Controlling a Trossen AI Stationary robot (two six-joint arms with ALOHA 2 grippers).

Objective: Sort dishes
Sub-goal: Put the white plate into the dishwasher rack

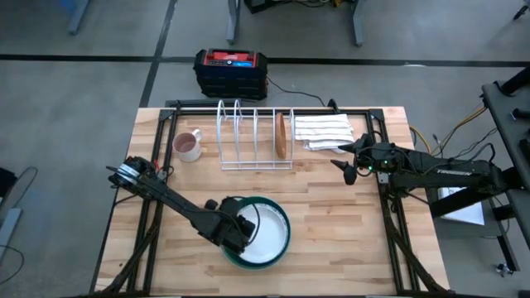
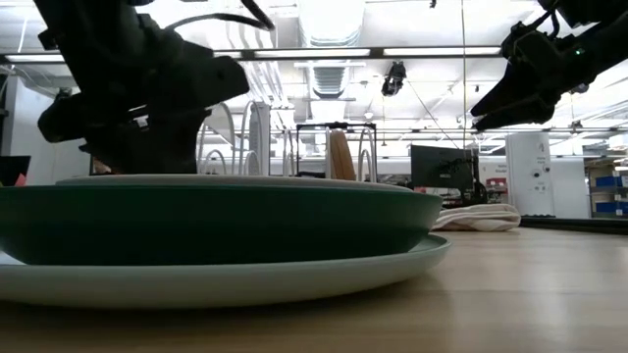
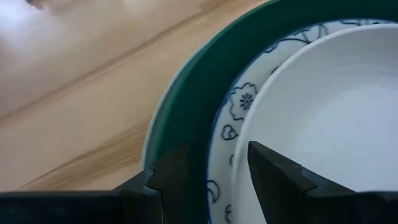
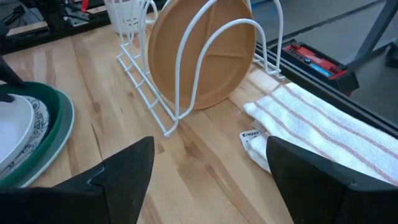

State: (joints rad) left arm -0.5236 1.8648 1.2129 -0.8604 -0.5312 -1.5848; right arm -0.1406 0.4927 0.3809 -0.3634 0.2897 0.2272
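Note:
A stack of plates lies at the table's near middle. The pale mint plate point(image 2: 324, 279) is at the bottom, with the dark green plate point(image 1: 281, 245) on it. Inside that lie the patterned plate point(image 3: 239, 102) and the white plate point(image 3: 323, 112). My left gripper point(image 3: 214, 155) is open and low over the stack's left rim point(image 1: 234, 232). One finger is over the green rim and the other over the white plate. The brown plate point(image 4: 202, 53) stands on edge in the wire rack point(image 1: 248, 136). My right gripper point(image 1: 348, 168) is open, empty and raised, right of the rack. My left gripper comes at the stack's left rim slanting down from the table's left. Its fingers point(image 3: 171, 177) stand either side of the patterned plate's rim point(image 3: 224, 134). I cannot tell whether they touch a plate.
A pinkish mug point(image 1: 188, 146) stands left of the rack. A folded striped white cloth point(image 1: 323, 131) lies right of it, under my right gripper's far side. A black and red box point(image 1: 230, 70) sits beyond the far edge. Bare wood shows on the right and near sides.

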